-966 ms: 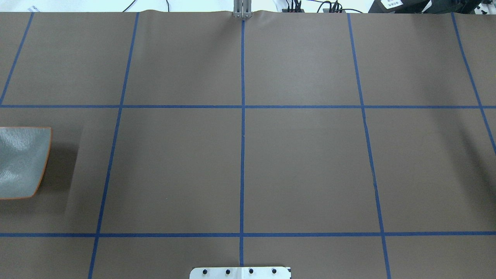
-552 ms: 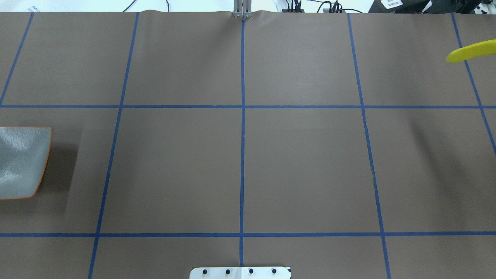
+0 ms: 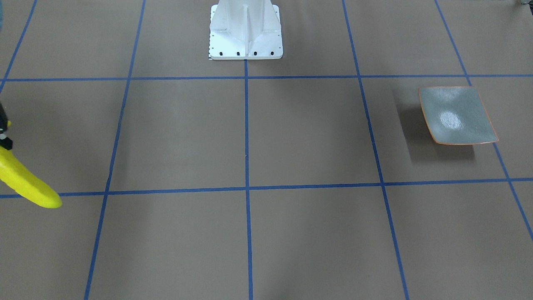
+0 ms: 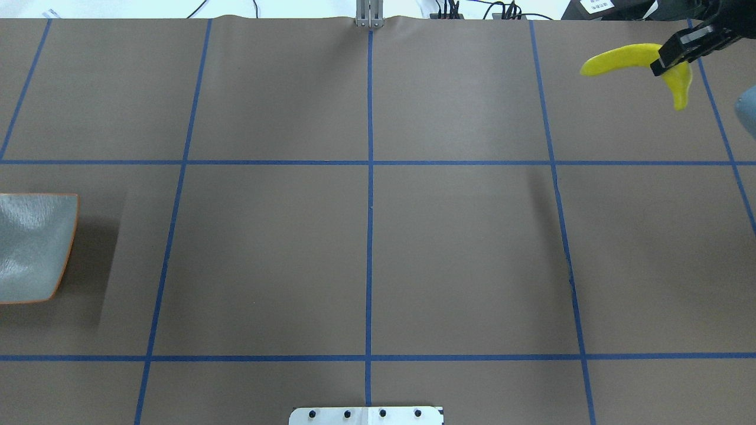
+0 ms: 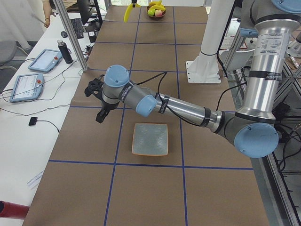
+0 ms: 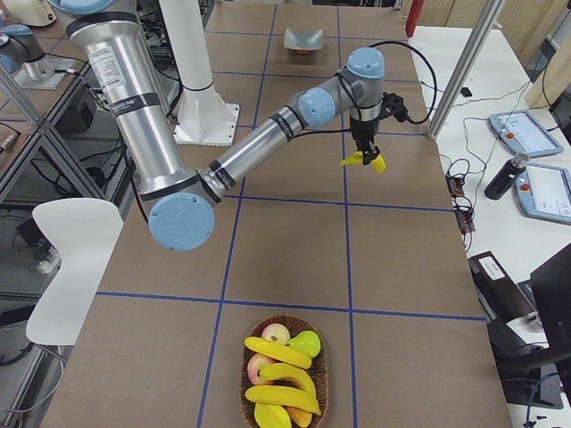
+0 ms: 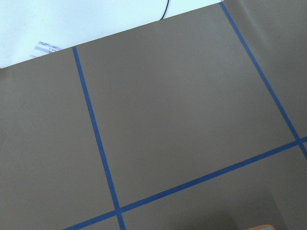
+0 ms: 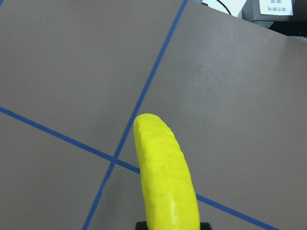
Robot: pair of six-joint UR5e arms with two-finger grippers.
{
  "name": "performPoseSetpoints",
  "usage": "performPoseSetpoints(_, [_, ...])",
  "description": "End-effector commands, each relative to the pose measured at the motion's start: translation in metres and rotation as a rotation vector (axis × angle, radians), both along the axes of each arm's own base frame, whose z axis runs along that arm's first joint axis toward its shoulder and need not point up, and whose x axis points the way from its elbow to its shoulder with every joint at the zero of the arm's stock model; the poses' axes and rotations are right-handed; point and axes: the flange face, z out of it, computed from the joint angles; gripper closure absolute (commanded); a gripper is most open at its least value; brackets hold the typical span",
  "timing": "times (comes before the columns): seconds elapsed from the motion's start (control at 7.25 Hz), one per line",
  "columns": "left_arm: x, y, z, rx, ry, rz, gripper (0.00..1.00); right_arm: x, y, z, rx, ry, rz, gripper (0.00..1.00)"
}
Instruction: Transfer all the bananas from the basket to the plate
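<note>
Jaws of our right gripper clamp one banana aloft over the table's far right edge, well apart from the plate at the left edge. Whether our left gripper beside the plate is apart or together, we cannot tell. Three bananas lie in the basket.

Overhead, front views opposed; share plate.
</note>
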Motion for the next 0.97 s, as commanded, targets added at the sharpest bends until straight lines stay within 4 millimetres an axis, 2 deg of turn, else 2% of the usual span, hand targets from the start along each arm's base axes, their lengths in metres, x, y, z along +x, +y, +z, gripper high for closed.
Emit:
performPoseSetpoints(0.0, [0.054,-0.026,-0.062,-0.038,0.077,-0.001,0.00,-0.062,0.004,-0.059,-0.013,-0.025,0.058,1.00])
performPoseSetpoints(0.14, [0.080,-0.031,-0.086,-0.094,0.123,-0.014,0.00,-0.083,0.007,-0.080,0.000,-0.027,0.073,1.00])
performPoseSetpoints(0.28, [0.119,-0.030,-0.112,-0.147,0.169,0.000,0.00,-0.107,0.011,-0.099,0.002,-0.036,0.123,1.00])
performPoseSetpoints(0.55, [0.172,-0.026,-0.155,-0.275,0.264,-0.017,0.00,-0.142,0.021,-0.117,0.058,-0.025,0.160,1.00])
performPoseSetpoints(0.83, [0.214,-0.004,-0.203,-0.548,0.403,-0.100,0.00,-0.190,0.042,-0.151,0.180,0.012,0.184,1.00])
